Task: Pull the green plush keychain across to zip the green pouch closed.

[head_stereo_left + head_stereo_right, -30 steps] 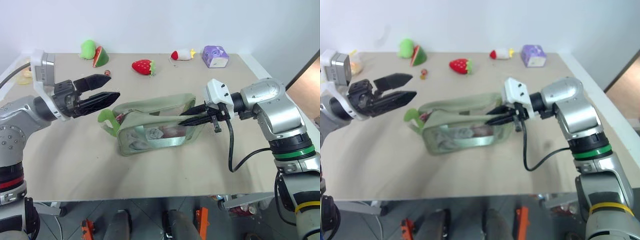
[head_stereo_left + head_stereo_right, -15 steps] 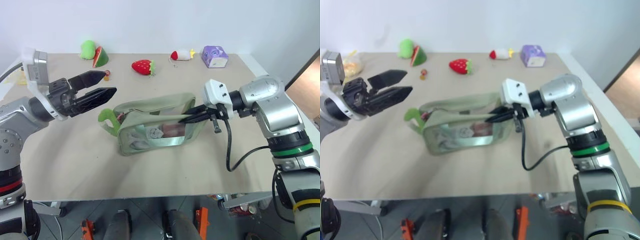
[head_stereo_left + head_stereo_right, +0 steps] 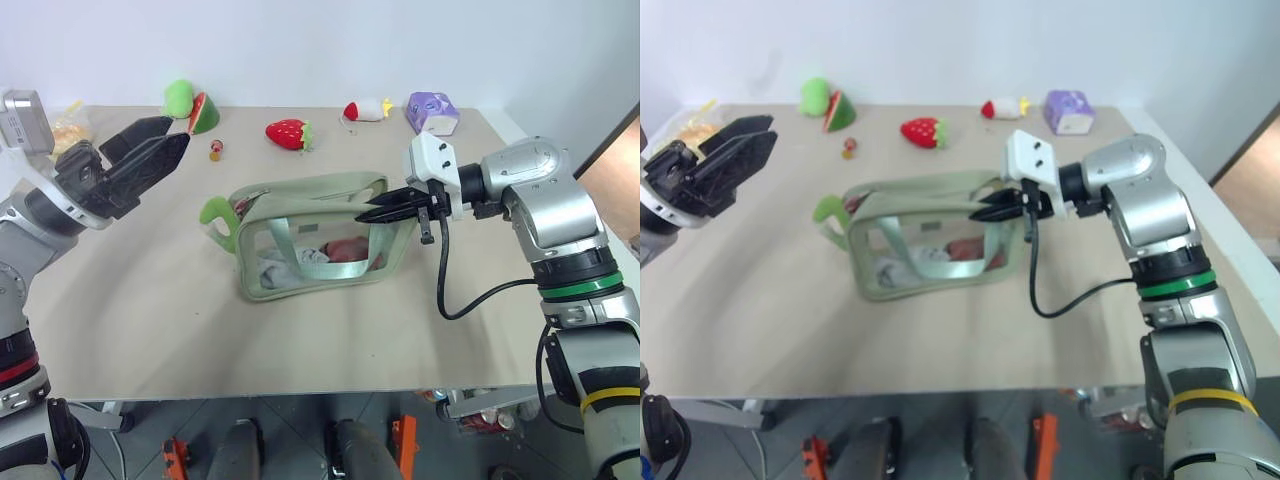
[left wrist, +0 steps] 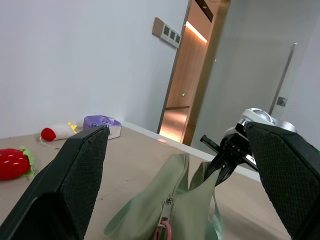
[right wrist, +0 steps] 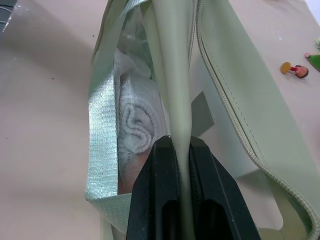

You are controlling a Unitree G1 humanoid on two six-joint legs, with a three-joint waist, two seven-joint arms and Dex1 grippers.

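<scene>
The pale sage-green fabric pouch with a clear side panel (image 3: 318, 237) lies mid-table, its right-end edge pinched between the closed fingers of the right end effector (image 3: 370, 213). The small lime-green curved plush keychain (image 3: 217, 219) sits at its left end. The left end effector (image 3: 150, 147), fingers spread wide, is held above and well apart. The keychain should be grasped, then drawn rightward along the zipper against the anchored end. Bare beige table (image 3: 330, 340) surrounds the pouch; edges are distant.

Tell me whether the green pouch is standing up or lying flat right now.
Standing up. The green pouch sits on its base with its clear side panel upright, while the right gripper, shut on its fabric edge, holds its right end.
</scene>
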